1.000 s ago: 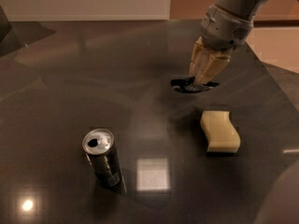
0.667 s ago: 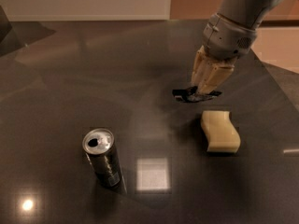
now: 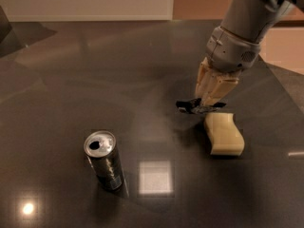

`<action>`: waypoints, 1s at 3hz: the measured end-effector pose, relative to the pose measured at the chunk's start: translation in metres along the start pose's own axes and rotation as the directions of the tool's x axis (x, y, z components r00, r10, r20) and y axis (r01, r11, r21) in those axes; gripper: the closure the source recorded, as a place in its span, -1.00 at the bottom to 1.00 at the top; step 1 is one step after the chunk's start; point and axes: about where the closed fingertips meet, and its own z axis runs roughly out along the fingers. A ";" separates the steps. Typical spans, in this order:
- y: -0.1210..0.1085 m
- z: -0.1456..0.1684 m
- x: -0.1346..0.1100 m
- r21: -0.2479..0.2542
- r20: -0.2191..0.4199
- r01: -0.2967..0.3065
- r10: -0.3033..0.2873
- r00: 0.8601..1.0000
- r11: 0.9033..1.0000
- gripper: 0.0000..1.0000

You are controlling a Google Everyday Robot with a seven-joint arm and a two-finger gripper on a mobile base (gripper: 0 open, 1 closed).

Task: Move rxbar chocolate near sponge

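Note:
My gripper (image 3: 205,104) hangs from the arm at the upper right and is opening to let go of the rxbar chocolate (image 3: 190,106), a small flat black glossy wrapper that sticks out to the left of the fingers. The bar is slightly above the dark table, just left of and above the sponge's top end. The sponge (image 3: 223,133) is a pale yellow foam block with wavy sides, lying flat on the table at the right, just below the gripper.
A dark can with a silver top (image 3: 103,159) stands upright at the lower left. The dark glossy table (image 3: 95,80) reflects ceiling lights. The table's right edge (image 3: 280,87) runs close behind the arm.
My gripper has carried the rxbar chocolate down and toward the sponge, so the bar is now right beside the sponge's top end. The sponge and the can have not moved.

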 end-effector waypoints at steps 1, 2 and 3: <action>-0.008 0.000 0.000 0.030 -0.001 0.001 -0.001 1.000 1.000 -0.73; -0.013 0.001 0.000 0.049 -0.002 0.002 -0.002 1.000 0.999 -1.00; -0.013 0.001 0.000 0.050 -0.002 0.002 -0.002 1.000 0.999 -1.00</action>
